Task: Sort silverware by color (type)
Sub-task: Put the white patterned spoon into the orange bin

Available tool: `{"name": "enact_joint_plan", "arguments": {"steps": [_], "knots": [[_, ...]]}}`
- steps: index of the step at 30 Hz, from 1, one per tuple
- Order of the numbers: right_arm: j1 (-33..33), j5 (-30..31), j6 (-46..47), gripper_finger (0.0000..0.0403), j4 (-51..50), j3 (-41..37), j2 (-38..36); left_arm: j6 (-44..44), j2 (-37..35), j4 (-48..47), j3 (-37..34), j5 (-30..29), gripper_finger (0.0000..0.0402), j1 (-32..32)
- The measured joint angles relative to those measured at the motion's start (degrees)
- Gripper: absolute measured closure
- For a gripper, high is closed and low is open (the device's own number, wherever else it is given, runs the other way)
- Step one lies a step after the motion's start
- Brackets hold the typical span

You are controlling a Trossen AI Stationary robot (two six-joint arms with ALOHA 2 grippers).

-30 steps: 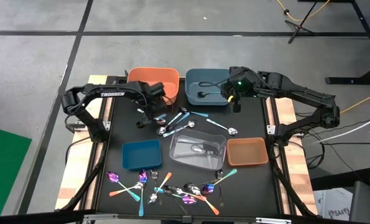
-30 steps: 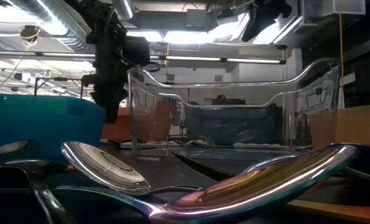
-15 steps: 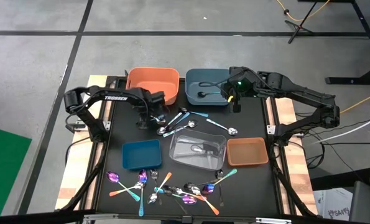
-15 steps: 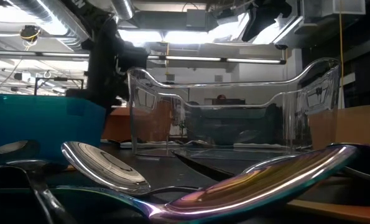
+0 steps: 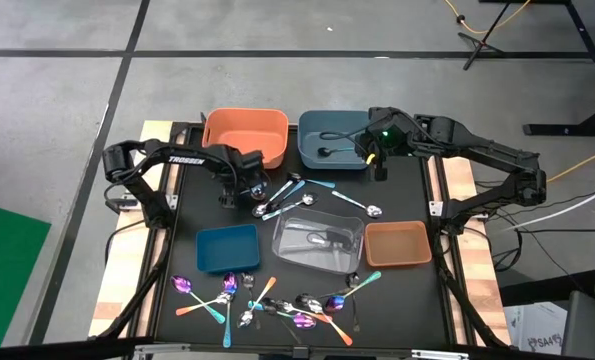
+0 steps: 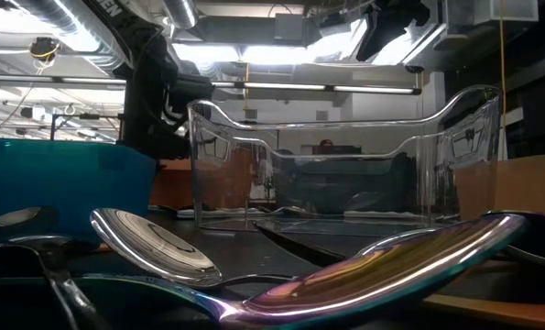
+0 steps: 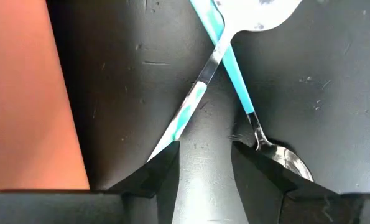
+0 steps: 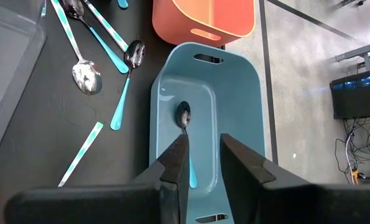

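Two dark arms reach in over the black tabletop [image 5: 192, 215]. On the left side, the left arm stretches low across from its base, elbow bent, and its left claw [image 5: 239, 185] points down just beside the orange bin [image 5: 245, 135]. Its fingers [image 7: 148, 176] stand apart and hold nothing; two teal-handled spoons [image 7: 225, 56] lie crossed just ahead of the tips, one bowl touching the tabletop beside a finger. More of that cluster of silverware [image 5: 295, 193] spreads just past the claw. Beyond it sit a small blue bin [image 5: 228, 247], a clear bin [image 5: 318, 241] and a brown bin [image 5: 397, 243], with a scatter of mixed spoons and forks [image 5: 267, 300] along the near edge. On the right side, the right arm bends back to hold the right claw [image 5: 377, 150] over the teal bin [image 8: 234, 124], fingers slightly parted and empty, above a teal-handled spoon [image 8: 186, 146] lying inside.
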Motion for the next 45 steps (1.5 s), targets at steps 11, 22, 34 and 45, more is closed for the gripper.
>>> {"name": "enact_joint_plan", "arguments": {"steps": [11, 22, 34, 45], "knots": [[0.00, 0.07, -0.02, 0.0324, 0.00, 0.00, 0.00, 0.04, 0.00, 0.08, 0.00, -3.82, 0.0285, -3.54], [0.00, 0.15, -0.01, 0.0324, 0.00, -0.01, 0.00, 2.08, -0.03, 4.18, 0.00, -6.44, 0.0286, -4.10], [0.02, 0.13, -0.02, 0.0324, 0.00, -0.02, 0.02, 4.57, 0.67, 4.83, -0.02, -5.26, 0.0286, -2.33], [0.01, 0.09, -0.02, 0.0324, -0.02, -0.02, 0.01, 4.57, 2.89, 5.07, 0.13, -3.17, 0.0291, -1.63]]}}
